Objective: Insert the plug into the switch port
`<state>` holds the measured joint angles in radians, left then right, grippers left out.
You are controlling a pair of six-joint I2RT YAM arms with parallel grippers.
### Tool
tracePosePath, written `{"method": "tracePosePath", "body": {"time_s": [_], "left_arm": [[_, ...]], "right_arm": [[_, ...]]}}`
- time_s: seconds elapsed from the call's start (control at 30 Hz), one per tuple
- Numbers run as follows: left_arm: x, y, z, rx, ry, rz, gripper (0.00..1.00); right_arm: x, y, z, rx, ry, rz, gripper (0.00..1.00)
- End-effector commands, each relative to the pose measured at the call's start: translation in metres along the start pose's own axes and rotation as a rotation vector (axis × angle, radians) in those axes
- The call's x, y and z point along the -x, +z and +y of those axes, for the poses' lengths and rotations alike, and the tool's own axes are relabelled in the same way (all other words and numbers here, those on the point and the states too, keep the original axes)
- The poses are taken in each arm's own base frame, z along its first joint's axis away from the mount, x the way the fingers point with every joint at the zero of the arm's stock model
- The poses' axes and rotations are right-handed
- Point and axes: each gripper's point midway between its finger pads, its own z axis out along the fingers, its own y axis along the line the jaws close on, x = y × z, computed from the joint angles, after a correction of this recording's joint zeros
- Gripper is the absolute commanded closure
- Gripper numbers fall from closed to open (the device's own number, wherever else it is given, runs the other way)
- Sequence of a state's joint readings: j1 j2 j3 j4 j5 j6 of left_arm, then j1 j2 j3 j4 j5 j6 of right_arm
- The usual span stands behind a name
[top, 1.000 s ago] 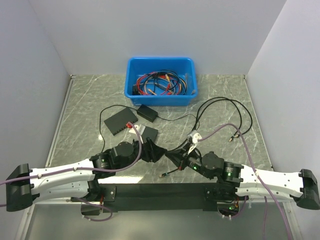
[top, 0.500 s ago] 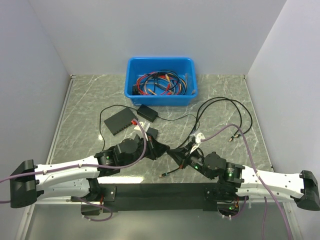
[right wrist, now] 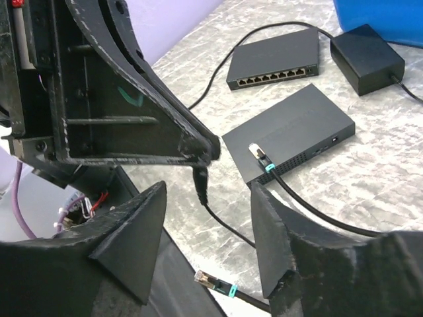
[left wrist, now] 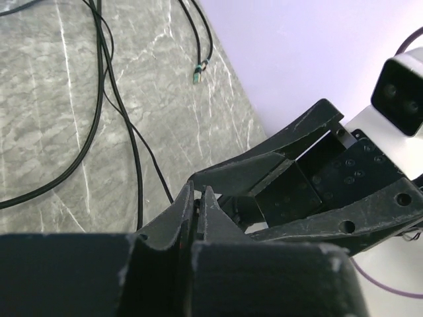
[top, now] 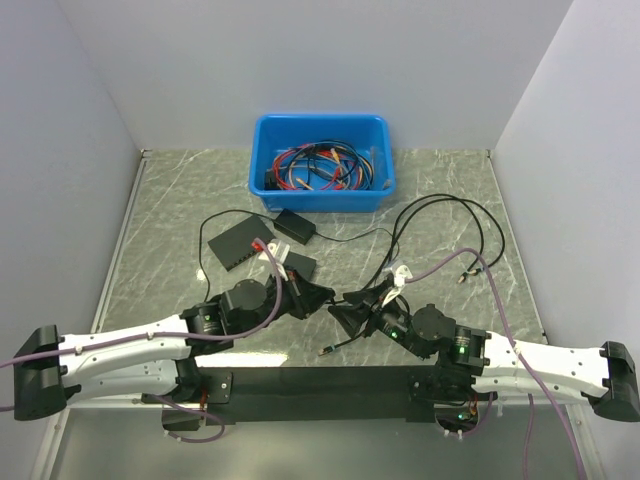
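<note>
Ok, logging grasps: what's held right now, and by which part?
The left gripper pinches the plug by its upper end; the cable end hangs free below. The right gripper is open, holding nothing.

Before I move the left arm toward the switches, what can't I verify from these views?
- The plug's tip: right wrist view, buried between the left gripper's shut fingers; only the black body shows.
- The plug, left wrist view: hidden behind that gripper's own fingers.
- The plug, top view: covered where the left gripper meets the right gripper.
- The nearer switch's side sockets: too small in the right wrist view to tell apart.
</note>
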<state>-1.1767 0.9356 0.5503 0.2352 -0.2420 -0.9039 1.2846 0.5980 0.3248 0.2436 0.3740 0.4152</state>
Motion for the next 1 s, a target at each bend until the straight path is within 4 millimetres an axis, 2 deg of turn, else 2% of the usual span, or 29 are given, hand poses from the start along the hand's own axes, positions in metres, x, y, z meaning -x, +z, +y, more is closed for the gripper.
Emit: {"method": "tracePosePath", "body": {"time_s": [0.0, 0.07, 0.33, 0.97], "left_arm": [[0.007, -0.006, 0.002, 0.008, -0.035, -0.043, 0.99], [0.008, -0.007, 0.003, 0.008, -0.047, -0.051, 0.99], [0.01, -0.01, 0.004, 0.003, -0.063, -0.066, 0.99], [0.008, -0.014, 0.011, 0.008, -0.077, -0.078, 0.99]], "right_arm": [[0.016, 0.002, 0.006, 0.012, 0.029, -0.056, 0.39], [0.014, 0.002, 0.006, 0.014, 0.031, -0.052, 0.39], [0.01, 0.007, 0.007, 0.016, 0.027, -0.041, 0.57], [0.008, 0.019, 0.014, 0.024, 0.02, -0.033, 0.67]]}}
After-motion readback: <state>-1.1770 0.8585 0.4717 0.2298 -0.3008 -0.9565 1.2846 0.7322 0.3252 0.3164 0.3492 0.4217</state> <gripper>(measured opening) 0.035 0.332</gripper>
